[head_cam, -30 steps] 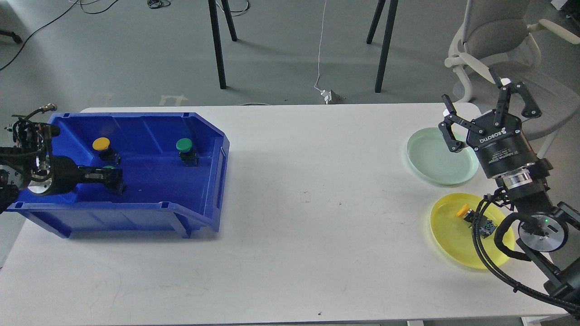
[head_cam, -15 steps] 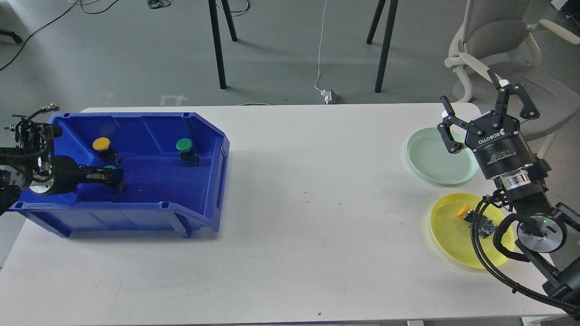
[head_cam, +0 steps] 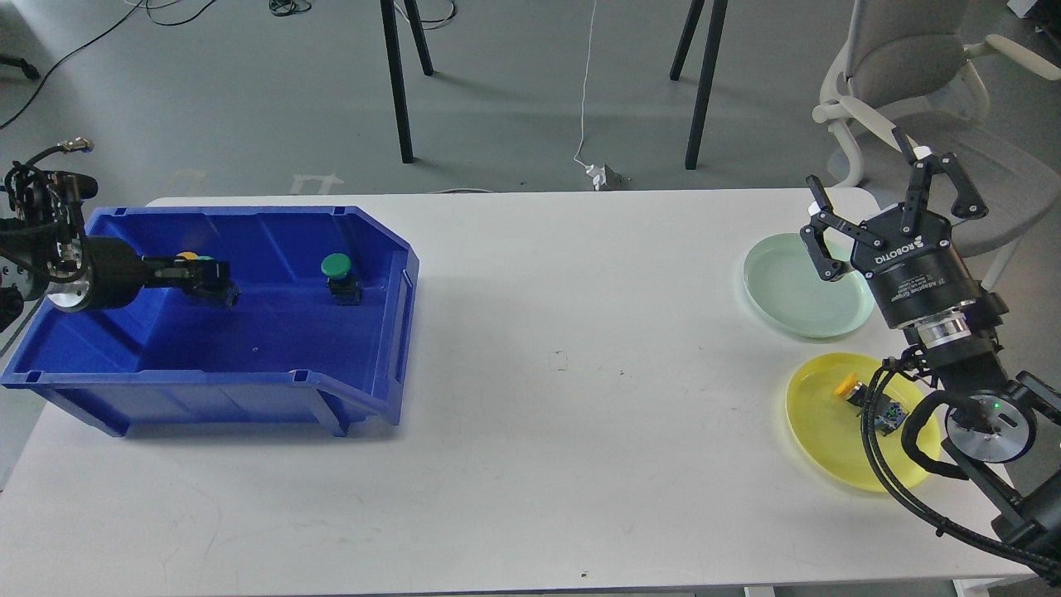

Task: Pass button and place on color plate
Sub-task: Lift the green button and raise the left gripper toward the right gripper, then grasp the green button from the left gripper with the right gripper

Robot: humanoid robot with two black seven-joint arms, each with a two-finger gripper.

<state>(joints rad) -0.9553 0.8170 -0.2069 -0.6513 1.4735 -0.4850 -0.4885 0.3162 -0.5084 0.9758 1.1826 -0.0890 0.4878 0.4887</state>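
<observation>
My left gripper (head_cam: 214,280) reaches into the blue bin (head_cam: 249,377) and is shut on a green button (head_cam: 204,260) with a black base, held above the bin floor. A yellow button (head_cam: 187,256) shows just behind it, mostly hidden. A second green button (head_cam: 336,265) stands in the bin to the right. My right gripper (head_cam: 869,178) is open and empty, raised over the far edge of the pale green plate (head_cam: 787,290). The yellow plate (head_cam: 821,439) holds a yellow button (head_cam: 847,385).
The bin fills the table's left end. Both plates lie at the right end, partly covered by my right arm and its cables (head_cam: 912,481). An office chair (head_cam: 920,75) and black stand legs (head_cam: 704,83) are behind the table.
My left gripper has lifted with the green button, up and toward the bin's back wall, now covering the yellow button. The bin has not moved. The right arm has barely moved.
</observation>
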